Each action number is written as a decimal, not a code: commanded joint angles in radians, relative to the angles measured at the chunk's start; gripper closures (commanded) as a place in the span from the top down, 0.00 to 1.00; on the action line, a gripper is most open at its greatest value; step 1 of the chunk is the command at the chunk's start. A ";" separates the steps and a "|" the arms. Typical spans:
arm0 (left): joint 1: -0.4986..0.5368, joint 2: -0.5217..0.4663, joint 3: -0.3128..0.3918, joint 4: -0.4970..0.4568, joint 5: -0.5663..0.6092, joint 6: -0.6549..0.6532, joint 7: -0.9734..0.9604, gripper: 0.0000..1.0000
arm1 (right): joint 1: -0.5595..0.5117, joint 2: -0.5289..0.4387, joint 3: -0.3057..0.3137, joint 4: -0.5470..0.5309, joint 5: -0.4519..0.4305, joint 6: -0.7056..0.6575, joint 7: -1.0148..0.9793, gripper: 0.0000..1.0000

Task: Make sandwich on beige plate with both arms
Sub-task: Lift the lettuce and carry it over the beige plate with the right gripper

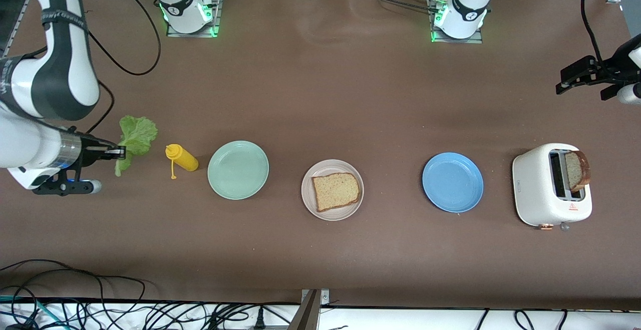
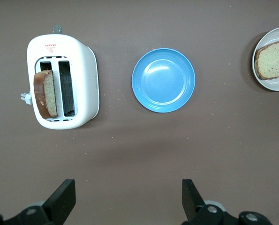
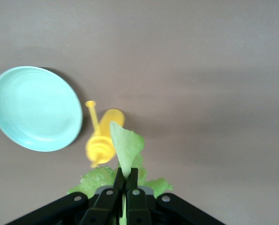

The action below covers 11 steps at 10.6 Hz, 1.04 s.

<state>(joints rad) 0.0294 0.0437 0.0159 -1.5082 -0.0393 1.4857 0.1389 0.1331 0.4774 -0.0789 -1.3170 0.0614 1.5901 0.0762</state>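
Observation:
A beige plate (image 1: 345, 212) sits mid-table with one speckled bread slice (image 1: 336, 191) on it; both show in the left wrist view, the plate (image 2: 277, 84) and the slice (image 2: 274, 58). A second slice (image 1: 580, 170) stands in the white toaster (image 1: 533, 185). My right gripper (image 1: 120, 152) is shut on a ruffled green lettuce leaf (image 1: 136, 137), held above the table at the right arm's end, beside the yellow bottle; in the right wrist view the leaf (image 3: 126, 147) sticks out between the shut fingers (image 3: 126, 177). My left gripper (image 1: 568, 80) hangs open above the table at the left arm's end, its fingertips (image 2: 64, 197) wide apart.
A yellow squeeze bottle (image 1: 182, 158) lies beside a mint-green plate (image 1: 238, 170). A blue plate (image 1: 452, 182) sits between the beige plate and the toaster. Cables run along the table edge nearest the front camera.

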 commanded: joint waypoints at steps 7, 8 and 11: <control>0.004 0.013 -0.004 0.036 0.001 -0.012 0.008 1.00 | 0.408 0.145 -0.002 0.076 0.143 0.256 0.909 0.00; 0.006 0.012 -0.005 0.036 -0.002 -0.012 0.010 1.00 | 0.431 0.180 -0.002 0.076 0.164 0.334 0.991 0.00; 0.000 0.013 -0.005 0.036 -0.002 -0.010 0.008 1.00 | 0.522 0.283 0.002 0.074 0.235 0.567 1.184 0.00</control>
<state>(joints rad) 0.0297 0.0460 0.0124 -1.4996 -0.0395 1.4866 0.1389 0.6174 0.7083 -0.0678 -1.2698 0.2713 2.0739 1.1761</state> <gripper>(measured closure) 0.000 0.965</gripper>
